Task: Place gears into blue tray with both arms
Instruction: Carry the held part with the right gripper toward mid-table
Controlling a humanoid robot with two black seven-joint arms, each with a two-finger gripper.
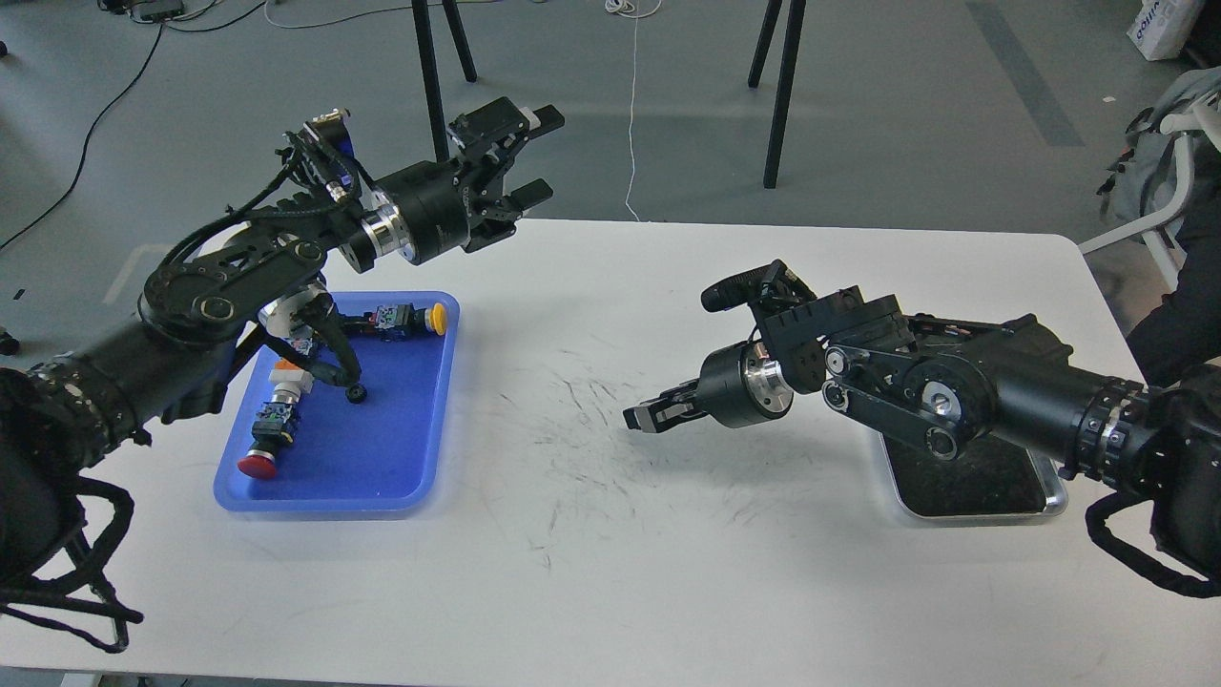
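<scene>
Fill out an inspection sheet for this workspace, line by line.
Surface: white table, scuffed with dark marks at centre.
Job's things: blue tray at left; one small gear lies in it.
Clutter: push-button switches in the blue tray, yellow cap and red cap; silver tray under the right arm.
Grippers: left tool open, raised past the table's far edge; right tool low over the table, state unclear.
Cables: black looms on both arms; loose leads on the floor.
Surroundings: grey floor, black stand legs.
</scene>
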